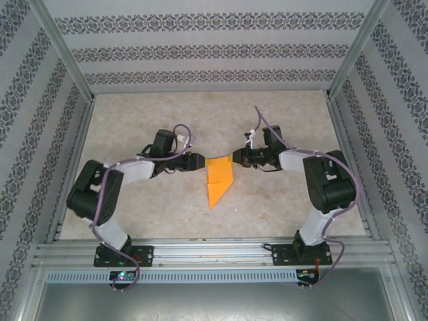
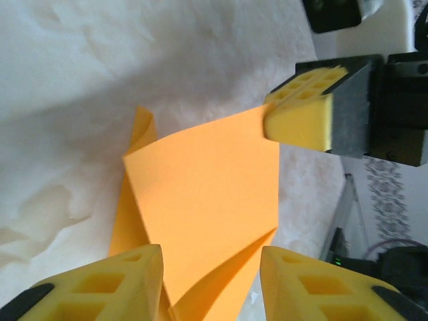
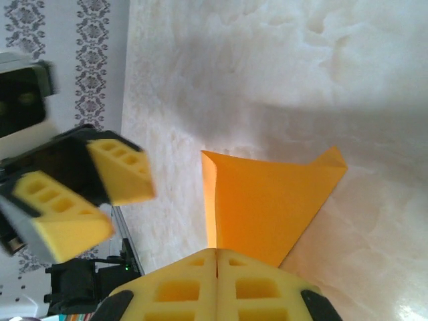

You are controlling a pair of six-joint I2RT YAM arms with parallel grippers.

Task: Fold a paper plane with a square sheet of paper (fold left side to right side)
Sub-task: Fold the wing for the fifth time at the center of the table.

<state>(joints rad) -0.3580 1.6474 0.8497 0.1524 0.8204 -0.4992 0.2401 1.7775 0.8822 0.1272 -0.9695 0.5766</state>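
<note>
Because the right gripper [image 3: 217, 257] is pinched shut on one edge of the partly folded orange paper [image 1: 219, 180] in the middle of the counter [image 1: 154, 127], while the left gripper [image 2: 210, 257] stands open astride the opposite edge, I'd draw the left away gently, keeping creases aligned.

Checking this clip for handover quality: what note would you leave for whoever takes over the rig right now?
Left gripper: open, fingers apart on either side of the orange paper, not clamping it.
Right gripper: shut on the paper's opposite corner.
Paper: in the middle of the table, between the two grippers.
Done: the sheet is folded into a smaller angular shape, with its point toward the arm bases.
Left: it is not yet a narrow dart, so more folds are needed, probably starting with the flap the right gripper holds.
</note>
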